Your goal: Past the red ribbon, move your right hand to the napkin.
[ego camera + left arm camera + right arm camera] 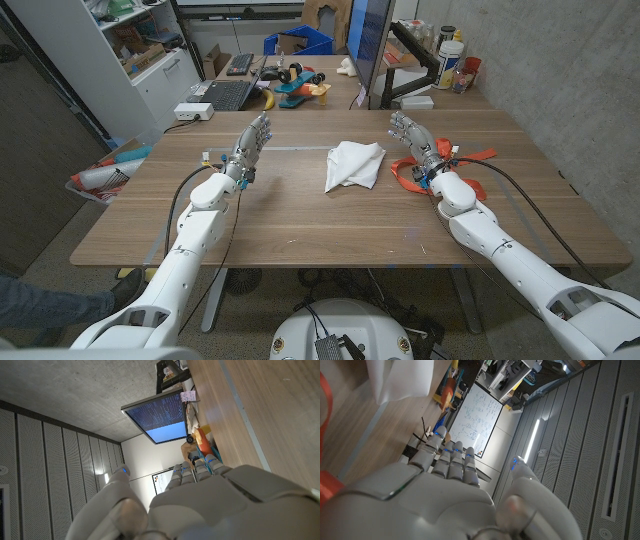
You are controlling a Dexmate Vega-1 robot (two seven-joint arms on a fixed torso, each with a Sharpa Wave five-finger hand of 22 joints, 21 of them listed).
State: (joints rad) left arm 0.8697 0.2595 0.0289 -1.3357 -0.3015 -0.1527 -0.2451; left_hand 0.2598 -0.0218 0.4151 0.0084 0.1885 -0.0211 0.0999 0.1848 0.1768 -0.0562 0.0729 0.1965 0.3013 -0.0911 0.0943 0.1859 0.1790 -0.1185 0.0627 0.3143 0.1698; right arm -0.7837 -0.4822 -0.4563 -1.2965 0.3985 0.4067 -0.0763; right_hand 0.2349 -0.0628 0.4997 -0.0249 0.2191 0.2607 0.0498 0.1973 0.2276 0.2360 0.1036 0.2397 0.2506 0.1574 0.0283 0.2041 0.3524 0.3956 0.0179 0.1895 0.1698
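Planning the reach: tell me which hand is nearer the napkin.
Right. The right hand stands over the red ribbon, just beside the napkin; the left hand stands farther off on its other side.

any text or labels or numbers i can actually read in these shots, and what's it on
None can be read.
Monitor: rows of pale text on a blue screen, too small to read.
Whiteboard: handwritten marks and diagrams, too blurred to read.
Bottles behind the table: labels too small to read.
Napkin and red ribbon: no print visible.
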